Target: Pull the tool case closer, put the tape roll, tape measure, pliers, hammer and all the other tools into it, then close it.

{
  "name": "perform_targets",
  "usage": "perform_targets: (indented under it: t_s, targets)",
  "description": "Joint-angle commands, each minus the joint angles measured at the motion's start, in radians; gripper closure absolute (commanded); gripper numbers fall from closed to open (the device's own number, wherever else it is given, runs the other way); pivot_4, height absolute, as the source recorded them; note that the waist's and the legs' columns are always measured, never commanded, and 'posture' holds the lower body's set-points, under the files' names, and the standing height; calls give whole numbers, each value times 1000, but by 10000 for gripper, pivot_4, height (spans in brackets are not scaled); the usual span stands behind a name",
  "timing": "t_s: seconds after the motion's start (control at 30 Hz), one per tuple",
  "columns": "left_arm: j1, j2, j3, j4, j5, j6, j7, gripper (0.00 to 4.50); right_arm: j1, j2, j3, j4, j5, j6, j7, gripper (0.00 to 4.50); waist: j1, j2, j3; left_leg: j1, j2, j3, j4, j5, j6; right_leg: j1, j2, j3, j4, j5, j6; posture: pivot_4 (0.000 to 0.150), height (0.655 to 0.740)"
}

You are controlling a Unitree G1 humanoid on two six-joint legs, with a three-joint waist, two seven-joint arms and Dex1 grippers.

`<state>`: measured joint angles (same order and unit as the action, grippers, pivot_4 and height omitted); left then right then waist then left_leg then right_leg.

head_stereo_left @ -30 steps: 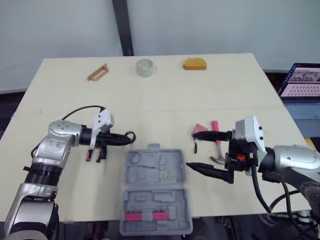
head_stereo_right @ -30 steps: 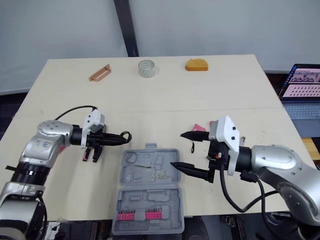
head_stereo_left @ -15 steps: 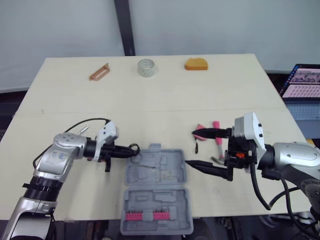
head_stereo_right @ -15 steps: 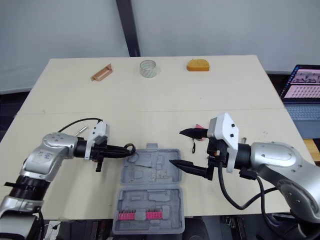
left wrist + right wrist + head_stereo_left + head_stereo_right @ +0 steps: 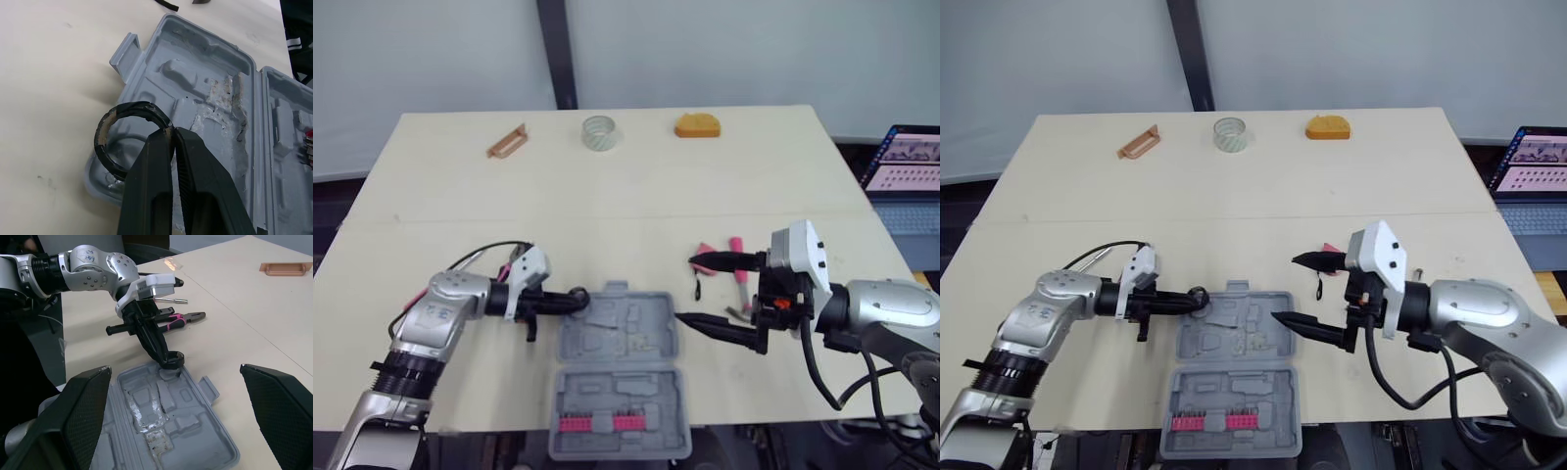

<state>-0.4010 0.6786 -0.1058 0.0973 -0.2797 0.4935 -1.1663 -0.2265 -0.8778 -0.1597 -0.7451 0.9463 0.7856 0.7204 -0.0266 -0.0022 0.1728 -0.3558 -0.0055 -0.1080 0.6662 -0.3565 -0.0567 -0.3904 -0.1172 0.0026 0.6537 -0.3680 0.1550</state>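
Here, the left gripper (image 5: 168, 133) is pinched tight on the rim of the tape roll (image 5: 101, 138), a thin matte black ring, over the far left corner of the tool case (image 5: 607, 387); the grey moulded-plastic case lies open flat, long axis running away from the robot, handle tab farthest; the right gripper (image 5: 1285, 288) gapes wide, empty, at the case's right edge.

Pale wooden table (image 5: 636, 186) before a grey wall (image 5: 754, 49), laptop (image 5: 904, 159) at its right
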Motion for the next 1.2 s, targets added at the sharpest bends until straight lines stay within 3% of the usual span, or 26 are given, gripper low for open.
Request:
perform_targets:
  t_s: [0.03,1.2]
  targets:
    - [5,-7,10,9,-16,7,6,42742,-1,5,-8,-36,22,-5,-16,0,0,0,0,0,0,0,0,0,0,0,0,0,0,0,0,1500,7400]
    - [21,-3,-16,-2,-6,71,36,42742,26,8,-13,-38,21,-20,-13,0,0,0,0,0,0,0,0,0,0,0,0,0,0,0,0,1500,7400]
